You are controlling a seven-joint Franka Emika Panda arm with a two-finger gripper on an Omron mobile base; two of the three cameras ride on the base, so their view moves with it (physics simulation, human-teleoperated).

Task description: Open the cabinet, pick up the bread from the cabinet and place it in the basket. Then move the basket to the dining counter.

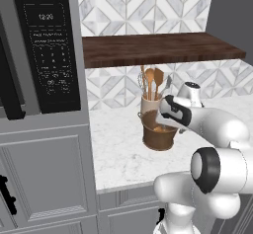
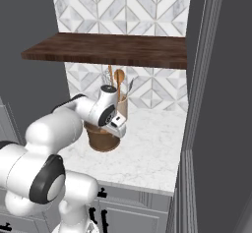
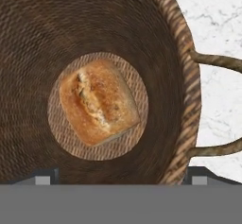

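Looking straight down from the hand, the bread (image 3: 98, 102) lies flat on the round woven floor of the basket (image 3: 182, 76), near the middle, touching nothing but the weave. Both tips of the tool (image 3: 120, 176) sit far apart at the bottom edge, spread wide and holding nothing. From behind the arm, the tool (image 1: 165, 117) hangs just above the basket's (image 1: 159, 138) rim, which stands on the marble counter (image 1: 118, 154) just in front of the cream utensil jar (image 1: 149, 102) with its wooden spoons, under a dark wooden shelf (image 1: 158, 48).

So the roll seems to be delivered, and the carrying step comes next, I'd say. That calls for shifting to the rim or the thin hoop handle (image 3: 220, 60), which lies off to one side, closing on it, then lifting cleanly clear of the jar before heading for the dining counter.
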